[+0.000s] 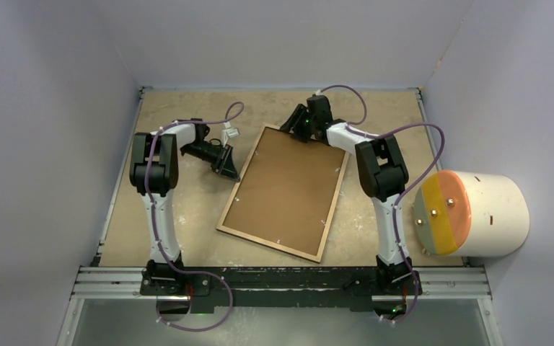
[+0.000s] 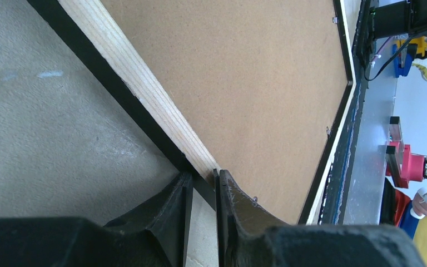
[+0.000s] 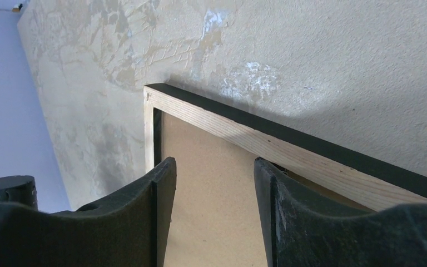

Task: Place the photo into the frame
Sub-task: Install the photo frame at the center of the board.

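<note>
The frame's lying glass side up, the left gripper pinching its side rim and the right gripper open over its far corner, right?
Not glass side up: the top view shows the frame back up, light wood rim and brown backing board showing. The left gripper does pinch its side rim; the right gripper is open over its far corner.

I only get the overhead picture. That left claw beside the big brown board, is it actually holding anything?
Observer: Yes. The left wrist view shows the left gripper pinched on the pale wooden rim of the frame.
Operator: And the claw at the far corner?
Observer: The right wrist view shows the right gripper with its jaws apart above the backing board, gripping nothing.
</note>
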`<action>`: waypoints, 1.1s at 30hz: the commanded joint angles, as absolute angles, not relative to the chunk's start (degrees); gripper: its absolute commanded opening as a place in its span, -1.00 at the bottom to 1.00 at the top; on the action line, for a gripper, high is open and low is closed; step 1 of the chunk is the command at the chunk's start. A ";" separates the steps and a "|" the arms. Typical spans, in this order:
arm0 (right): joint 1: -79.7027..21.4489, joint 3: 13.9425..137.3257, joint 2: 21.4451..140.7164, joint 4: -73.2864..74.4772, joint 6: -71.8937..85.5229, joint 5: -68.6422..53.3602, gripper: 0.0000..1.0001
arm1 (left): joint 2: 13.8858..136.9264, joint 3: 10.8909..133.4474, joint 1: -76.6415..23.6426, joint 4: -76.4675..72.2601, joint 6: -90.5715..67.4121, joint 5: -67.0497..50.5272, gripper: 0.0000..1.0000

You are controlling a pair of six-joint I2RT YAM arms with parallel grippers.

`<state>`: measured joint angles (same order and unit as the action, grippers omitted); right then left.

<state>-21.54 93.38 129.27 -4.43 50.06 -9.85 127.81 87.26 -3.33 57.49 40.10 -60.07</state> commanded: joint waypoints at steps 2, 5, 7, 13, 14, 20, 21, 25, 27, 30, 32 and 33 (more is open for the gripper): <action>-21.53 93.84 128.33 -2.35 48.69 -5.72 0.13 | 126.64 85.69 -3.24 58.37 42.98 -56.04 -0.55; -21.53 94.02 127.98 -0.67 47.14 -6.20 0.13 | 126.73 85.78 -3.16 58.38 42.98 -55.86 -0.55; -21.53 94.16 127.89 -0.09 46.08 -5.55 0.13 | 126.75 85.83 -3.17 58.27 42.96 -55.74 -0.56; -21.45 93.99 126.94 1.88 44.24 -3.30 0.13 | 126.65 85.87 -3.16 58.36 42.92 -55.60 -0.56; -21.45 94.10 126.80 2.25 44.01 -2.96 0.13 | 126.60 85.87 -3.19 58.41 42.96 -55.58 -0.56; -21.36 93.69 126.10 2.32 43.41 -2.25 0.13 | 126.56 85.69 -3.14 58.29 42.98 -55.42 -0.56; -21.36 93.64 126.12 2.29 43.43 -2.23 0.13 | 126.63 85.69 -3.16 58.31 42.98 -55.45 -0.56; -21.36 93.33 126.14 2.08 43.65 -1.51 0.13 | 126.56 85.52 -3.10 58.35 43.03 -55.30 -0.56; -21.36 93.48 125.93 2.14 43.71 -0.91 0.13 | 126.47 85.52 -3.08 58.28 43.11 -55.21 -0.57; -21.36 93.11 125.20 0.30 43.88 -0.15 0.13 | 126.43 85.61 -3.08 58.35 42.91 -55.43 -0.56; -21.69 94.62 125.66 -1.07 42.86 -1.01 0.17 | 126.40 85.68 -3.09 58.35 42.81 -55.63 -0.57; -21.94 95.38 126.04 -1.16 42.83 -2.01 0.19 | 126.32 85.76 -3.08 58.42 42.73 -55.63 -0.56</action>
